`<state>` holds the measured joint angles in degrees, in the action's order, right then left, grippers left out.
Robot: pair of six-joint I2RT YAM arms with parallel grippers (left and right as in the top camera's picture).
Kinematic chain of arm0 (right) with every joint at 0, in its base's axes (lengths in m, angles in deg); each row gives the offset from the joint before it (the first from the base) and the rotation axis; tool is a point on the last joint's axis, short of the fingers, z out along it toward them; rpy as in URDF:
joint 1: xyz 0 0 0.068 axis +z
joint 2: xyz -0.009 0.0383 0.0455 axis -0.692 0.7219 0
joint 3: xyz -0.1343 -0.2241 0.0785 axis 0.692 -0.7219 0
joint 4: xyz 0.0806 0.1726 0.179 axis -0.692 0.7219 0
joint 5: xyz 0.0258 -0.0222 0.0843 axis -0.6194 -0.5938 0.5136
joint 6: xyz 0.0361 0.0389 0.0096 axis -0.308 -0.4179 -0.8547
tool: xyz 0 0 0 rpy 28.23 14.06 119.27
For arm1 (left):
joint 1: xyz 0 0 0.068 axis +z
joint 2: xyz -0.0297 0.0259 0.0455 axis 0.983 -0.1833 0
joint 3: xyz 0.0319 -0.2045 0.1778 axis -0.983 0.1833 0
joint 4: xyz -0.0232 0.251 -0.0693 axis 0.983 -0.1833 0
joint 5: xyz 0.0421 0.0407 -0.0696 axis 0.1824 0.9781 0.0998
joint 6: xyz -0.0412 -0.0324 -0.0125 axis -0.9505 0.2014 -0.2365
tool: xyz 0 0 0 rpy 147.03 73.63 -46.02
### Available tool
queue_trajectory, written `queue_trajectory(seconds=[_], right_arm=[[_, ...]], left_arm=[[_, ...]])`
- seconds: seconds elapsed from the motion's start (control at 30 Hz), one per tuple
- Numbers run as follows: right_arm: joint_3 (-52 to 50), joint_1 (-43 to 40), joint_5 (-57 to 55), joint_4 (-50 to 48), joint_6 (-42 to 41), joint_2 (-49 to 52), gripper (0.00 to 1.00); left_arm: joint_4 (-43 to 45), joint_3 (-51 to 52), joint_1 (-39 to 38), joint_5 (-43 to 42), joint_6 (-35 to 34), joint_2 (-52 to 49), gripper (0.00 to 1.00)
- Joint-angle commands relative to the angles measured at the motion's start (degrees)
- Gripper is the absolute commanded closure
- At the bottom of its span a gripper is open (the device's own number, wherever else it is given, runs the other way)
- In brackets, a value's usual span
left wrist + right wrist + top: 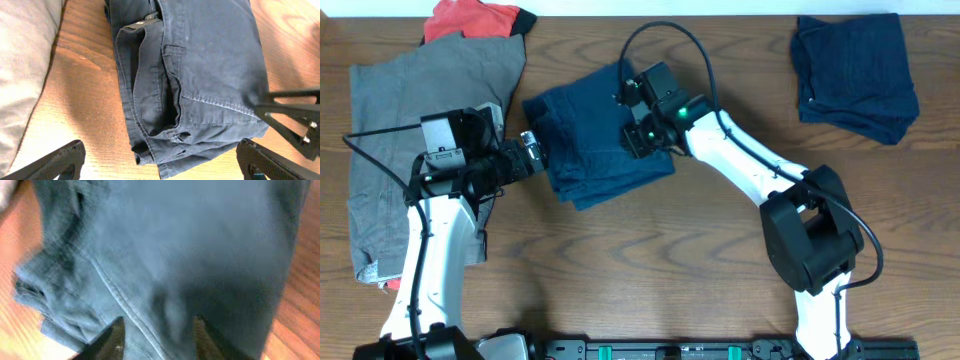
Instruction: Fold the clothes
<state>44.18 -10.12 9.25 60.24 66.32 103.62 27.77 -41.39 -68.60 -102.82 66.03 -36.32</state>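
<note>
The folded dark navy shorts (pixel 590 135) lie in the middle of the table, with layered edges and a pocket seam showing in the left wrist view (pixel 210 65). My left gripper (pixel 530 150) is at the shorts' left edge. Its fingers (pixel 160 167) are wide open, and the folded corner lies between and just ahead of them. My right gripper (pixel 640 135) is low over the right part of the shorts, fingers apart above the cloth (pixel 157 337); that view is blurred. Its black fingers also show in the left wrist view (pixel 295 112).
Grey shorts (pixel 390 130) lie spread at the far left, partly under my left arm. A red-orange garment (pixel 470 18) sits at the top left edge. A second folded navy garment (pixel 855 75) lies at the top right. The table is bare wood (pixel 650 270).
</note>
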Motion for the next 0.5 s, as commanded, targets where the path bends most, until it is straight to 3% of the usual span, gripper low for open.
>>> queue_trajectory(seconds=[0.0, 0.03, 0.47], right_arm=[[0.0, 0.8, 0.0, 1.2, 3.9, -0.1, 0.92], [0.0, 0.8, -0.1, 1.5, 4.1, 0.4, 0.99], [-0.2, -2.6, -10.1, 5.1, 5.2, 6.5, 0.99]], left_arm=[[-0.2, 0.6, 0.2, 0.3, 0.8, -1.7, 0.02], [-0.2, 0.6, 0.2, 0.3, 0.8, -2.3, 0.02], [-0.4, 0.6, 0.0, 0.3, 0.8, -4.8, 0.02]])
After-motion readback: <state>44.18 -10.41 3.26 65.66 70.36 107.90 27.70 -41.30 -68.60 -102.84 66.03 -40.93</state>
